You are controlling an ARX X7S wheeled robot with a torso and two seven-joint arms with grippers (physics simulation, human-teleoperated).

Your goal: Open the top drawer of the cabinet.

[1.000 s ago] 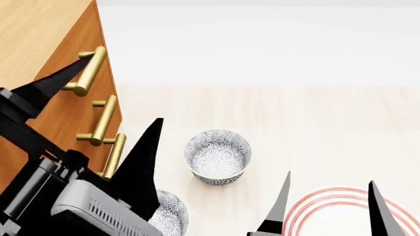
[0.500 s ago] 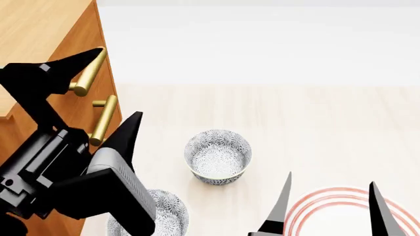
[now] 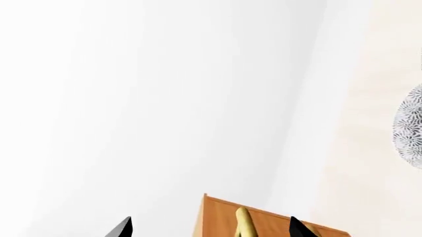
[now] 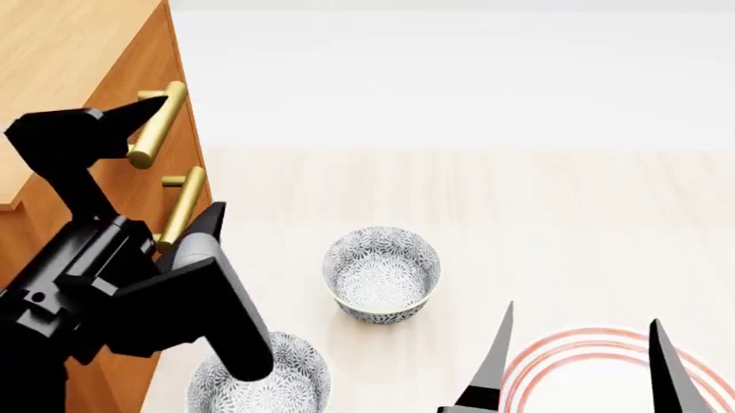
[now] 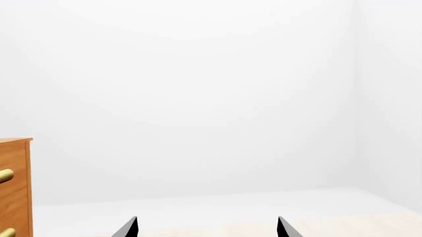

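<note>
The orange-brown cabinet [image 4: 58, 52] stands at the left of the head view. Its top drawer [image 4: 155, 56] is shut, with a brass bar handle [image 4: 157, 120]. My left gripper [image 4: 189, 155] is open in front of the drawer fronts. Its upper finger [image 4: 98, 125] lies by the top handle and its lower finger [image 4: 213, 225] by the second handle [image 4: 182, 211]. In the left wrist view the top handle [image 3: 242, 223] shows between the tips of my left gripper [image 3: 209, 229], untouched. My right gripper [image 4: 580, 344] is open and empty at the lower right, also in its wrist view [image 5: 206, 227].
A patterned bowl [image 4: 381, 274] stands on the pale floor, right of the cabinet. A second patterned bowl [image 4: 258, 379] sits under my left arm. A white plate with red rings [image 4: 597, 370] lies below my right gripper. White wall behind.
My left gripper has swung up and in toward the cabinet, its lower finger drawing closer to the drawer fronts. The drawers and the right arm have not moved.
</note>
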